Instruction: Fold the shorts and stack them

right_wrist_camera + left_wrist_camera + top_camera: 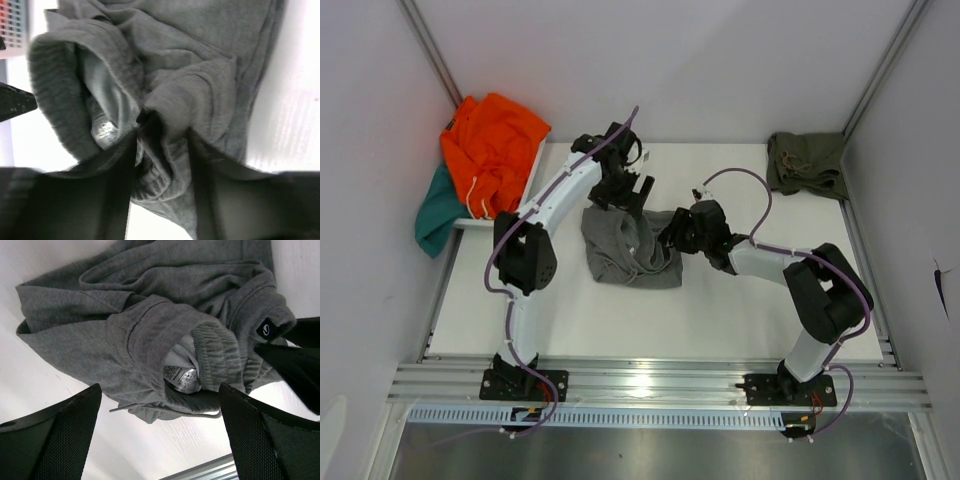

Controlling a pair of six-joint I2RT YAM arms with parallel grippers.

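right wrist view: right gripper pinches bunched grey shorts; left gripper wide open, empty. it should grab an edge, pull flat.

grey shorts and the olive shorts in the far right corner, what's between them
Top view: the right tool at the grey shorts' edge and its purple cable loop; otherwise bare white table up to the olive shorts.

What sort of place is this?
Likely a robot test cell: left arm and right arm bolted to a metal rail, a white table boxed by plain panels, grey shorts as practice material.
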